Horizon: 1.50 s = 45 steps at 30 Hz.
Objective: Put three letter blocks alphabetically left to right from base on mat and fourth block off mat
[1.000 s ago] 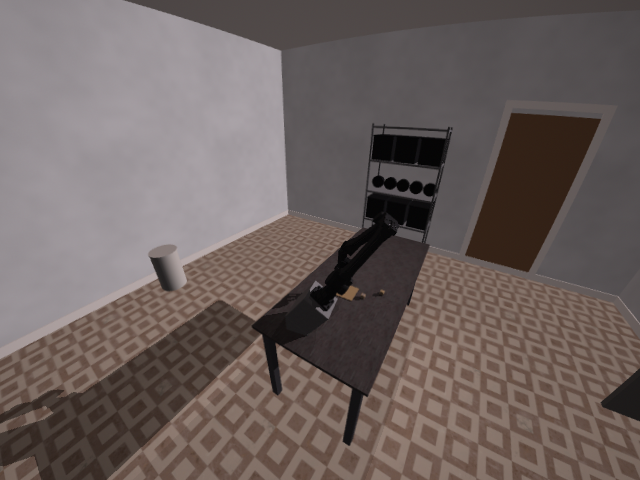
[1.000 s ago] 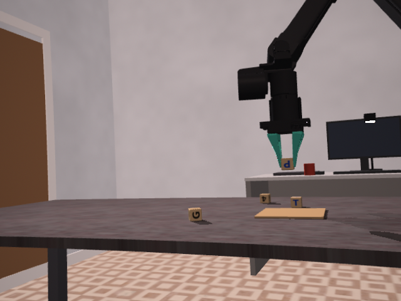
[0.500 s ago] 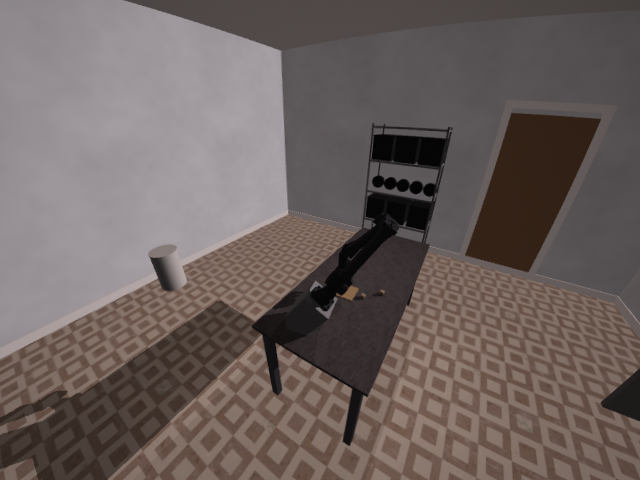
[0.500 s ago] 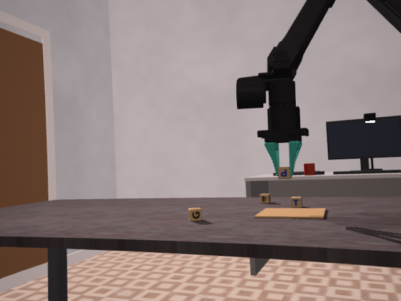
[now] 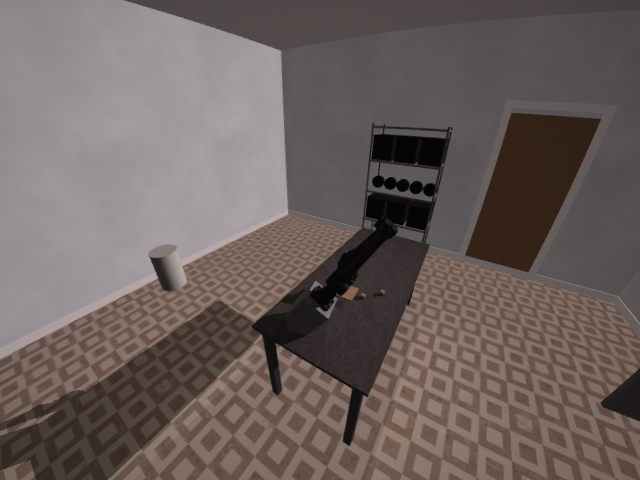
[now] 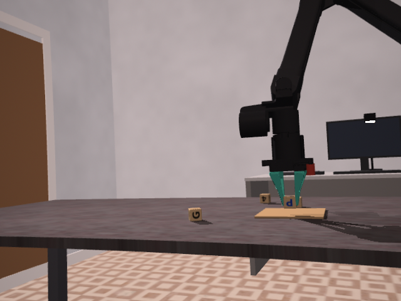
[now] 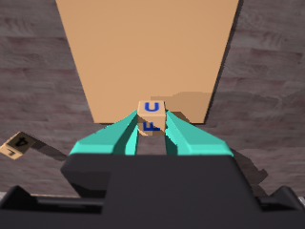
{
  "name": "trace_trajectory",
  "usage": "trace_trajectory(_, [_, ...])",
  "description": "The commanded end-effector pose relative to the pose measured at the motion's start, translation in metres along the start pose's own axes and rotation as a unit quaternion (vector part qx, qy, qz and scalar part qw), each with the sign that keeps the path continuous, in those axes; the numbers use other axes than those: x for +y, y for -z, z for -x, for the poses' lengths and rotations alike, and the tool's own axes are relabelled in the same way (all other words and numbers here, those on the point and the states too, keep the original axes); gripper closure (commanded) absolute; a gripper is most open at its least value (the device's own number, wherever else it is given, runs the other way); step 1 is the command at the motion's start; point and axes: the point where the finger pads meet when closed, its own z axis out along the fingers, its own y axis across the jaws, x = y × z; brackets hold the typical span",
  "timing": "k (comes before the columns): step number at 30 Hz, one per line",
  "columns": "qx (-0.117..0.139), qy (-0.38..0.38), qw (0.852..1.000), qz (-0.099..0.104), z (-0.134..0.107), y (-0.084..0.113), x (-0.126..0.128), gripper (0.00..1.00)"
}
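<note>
My gripper (image 6: 289,200) (image 7: 152,114) is shut on a wooden block (image 6: 289,202) (image 7: 152,115). The block shows a blue F on top, a U on one side and a P on another. It is held low at the edge of the tan mat (image 6: 291,213) (image 7: 148,52) (image 5: 351,293); I cannot tell whether it touches. A second block (image 6: 299,201) stands right behind it, mostly hidden. A block marked 4 (image 6: 264,197) (image 7: 18,144) lies on the table off the mat. A block with a black G (image 6: 195,214) stands on the table further off the mat.
The dark table (image 6: 129,220) (image 5: 361,335) bears everything. In the top view two small blocks (image 5: 363,295) (image 5: 382,292) lie beside the mat, too small to read. A desk with a monitor (image 6: 362,137) stands beyond the table. A shelf rack (image 5: 408,175) stands by the wall.
</note>
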Motion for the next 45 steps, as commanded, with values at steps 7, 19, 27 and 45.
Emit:
trace_trajectory(7, [0.000,0.012,1.000,0.011,-0.0071,-0.0139,0.0110,0.80])
trace_trajectory(19, [-0.001,0.010,1.000,0.009,-0.0062,-0.0144,0.0100,0.80])
trace_trajectory(27, [-0.001,0.010,1.000,0.009,-0.0062,-0.0144,0.0100,0.80])
trace_trajectory(45, [-0.001,0.015,1.000,0.004,-0.0021,-0.0155,0.0096,0.80])
